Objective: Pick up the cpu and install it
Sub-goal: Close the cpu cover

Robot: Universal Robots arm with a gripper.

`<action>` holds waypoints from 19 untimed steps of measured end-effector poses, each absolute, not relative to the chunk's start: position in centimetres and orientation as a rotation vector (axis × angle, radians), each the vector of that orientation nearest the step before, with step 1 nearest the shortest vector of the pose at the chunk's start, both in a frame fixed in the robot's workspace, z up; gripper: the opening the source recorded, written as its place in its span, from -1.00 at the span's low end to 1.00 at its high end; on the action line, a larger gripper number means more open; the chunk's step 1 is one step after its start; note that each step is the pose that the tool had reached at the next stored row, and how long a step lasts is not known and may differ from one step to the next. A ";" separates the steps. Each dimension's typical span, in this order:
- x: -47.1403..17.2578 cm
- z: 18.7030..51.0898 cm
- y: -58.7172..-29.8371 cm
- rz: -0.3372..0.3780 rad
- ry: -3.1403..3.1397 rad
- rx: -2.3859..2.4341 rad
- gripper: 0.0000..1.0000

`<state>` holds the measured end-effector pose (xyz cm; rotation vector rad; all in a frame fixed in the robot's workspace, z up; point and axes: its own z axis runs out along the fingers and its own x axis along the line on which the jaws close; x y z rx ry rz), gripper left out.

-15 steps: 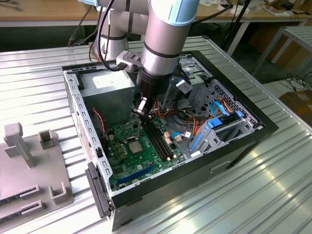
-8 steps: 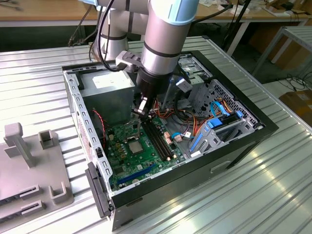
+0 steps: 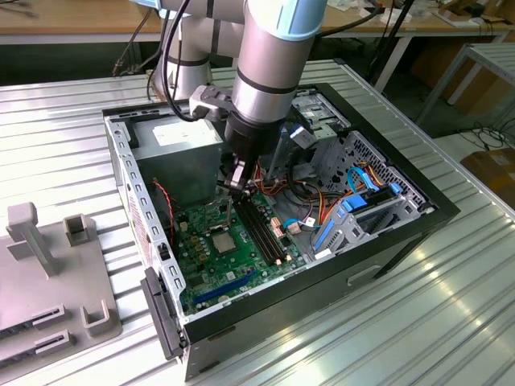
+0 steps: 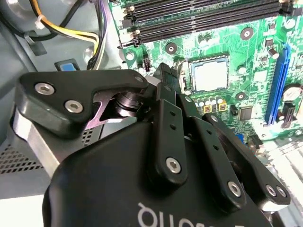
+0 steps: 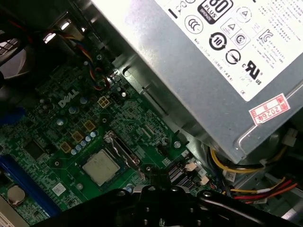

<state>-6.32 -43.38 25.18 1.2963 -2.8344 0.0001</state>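
Open computer case (image 3: 378,256) lies on its side on the ribbed metal table (image 3: 451,322). The cpu (image 3: 223,239) sits flat in the socket (image 4: 209,57) near the middle of the green motherboard (image 3: 208,269), just beside the long black memory slots (image 3: 261,229). The gripper (image 3: 236,186) hangs over the board edge nearest the power supply (image 3: 177,157), fingers (image 4: 166,90) drawn together, apart from the cpu.

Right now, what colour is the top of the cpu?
The cpu has a plain silvery-grey top, which shows best in the second wrist view.
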 end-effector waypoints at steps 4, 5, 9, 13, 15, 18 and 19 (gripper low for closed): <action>-6.3 25.2 -43.3 0.002 -2.806 1.355 -0.79; -6.3 25.2 -43.3 0.003 -2.801 1.366 -0.79; -6.3 25.2 -43.0 0.008 -2.782 1.401 -0.79; -6.4 25.2 -42.9 0.009 -2.756 1.452 -0.79; -6.6 25.2 -42.9 0.010 -2.755 1.455 -0.79; -6.8 25.4 -42.9 0.011 -2.756 1.456 -0.79; -6.8 25.4 -42.9 0.011 -2.756 1.457 -0.79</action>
